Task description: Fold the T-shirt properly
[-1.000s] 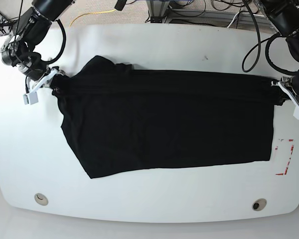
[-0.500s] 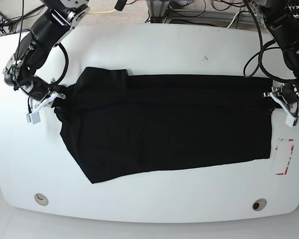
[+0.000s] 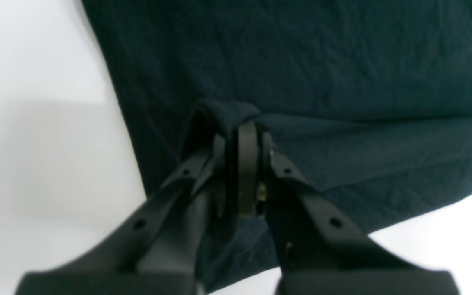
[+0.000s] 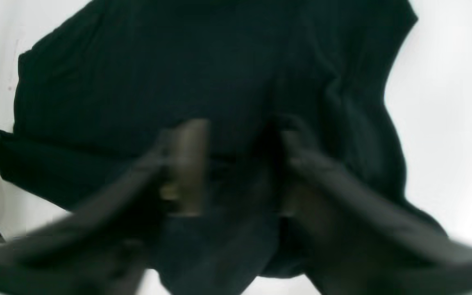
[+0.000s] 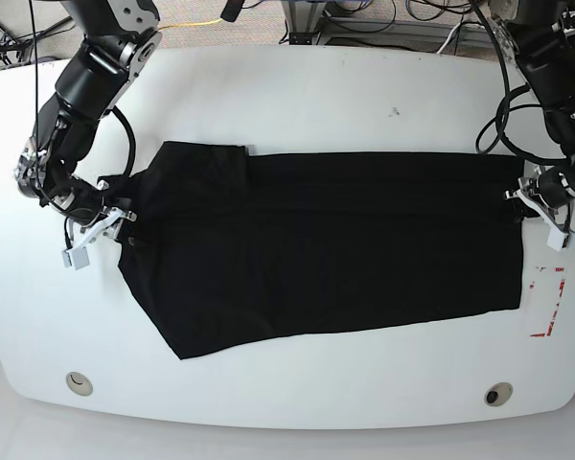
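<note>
The black T-shirt [image 5: 326,249] lies flat across the white table [image 5: 297,96] as a wide folded band, plain side up. At the right of the base view, my left gripper [image 5: 519,204] is shut on the shirt's right edge. The left wrist view shows that left gripper [image 3: 242,135] pinching a small raised fold of the dark T-shirt [image 3: 322,61]. At the left of the base view, my right gripper [image 5: 126,228] is at the shirt's left edge. In the blurred right wrist view its fingers [image 4: 187,164] stand apart over the T-shirt [image 4: 178,61], gripping nothing.
A red-marked patch [image 5: 548,302] sits on the table just right of the shirt's lower right corner. Two round holes [image 5: 79,382] [image 5: 498,394] lie near the front edge. Cables and equipment run behind the table's far edge.
Both grippers moved toward the table's front, carrying the shirt's upper edge down and flatter. The right gripper's fingers have parted from the cloth; the left stays shut.
</note>
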